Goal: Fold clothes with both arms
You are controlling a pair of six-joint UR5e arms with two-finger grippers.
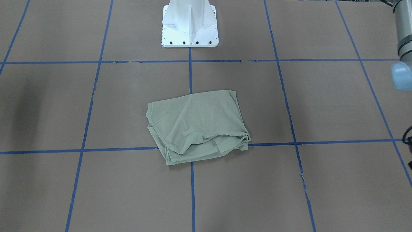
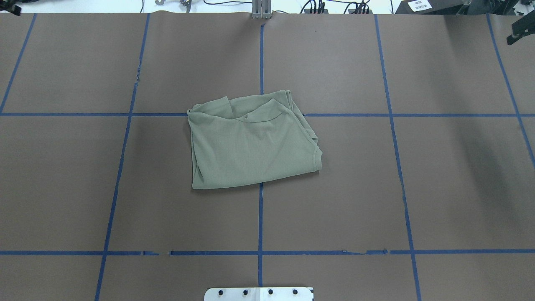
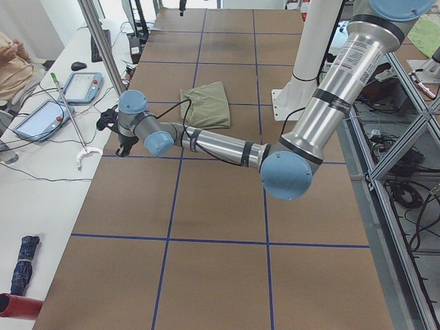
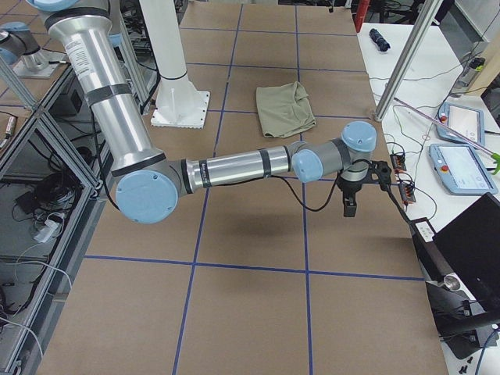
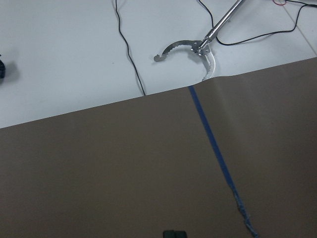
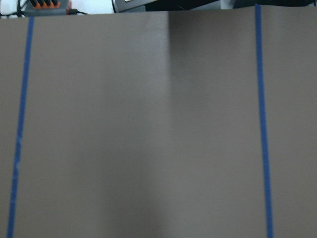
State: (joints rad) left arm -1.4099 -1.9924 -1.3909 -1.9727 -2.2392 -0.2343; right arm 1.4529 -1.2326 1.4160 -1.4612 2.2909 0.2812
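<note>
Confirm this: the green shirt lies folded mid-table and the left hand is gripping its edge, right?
No. The shirt lies folded in the middle of the table, but the left hand is not gripping it; the exterior left view shows it by the table's edge, apart from the shirt.

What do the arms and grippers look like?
Both the left arm and right arm are silver-grey tubes with light-blue joint caps, black bands and a printed label on the upper link. A black cable loops by each wrist. The left gripper and right gripper are black.
</note>
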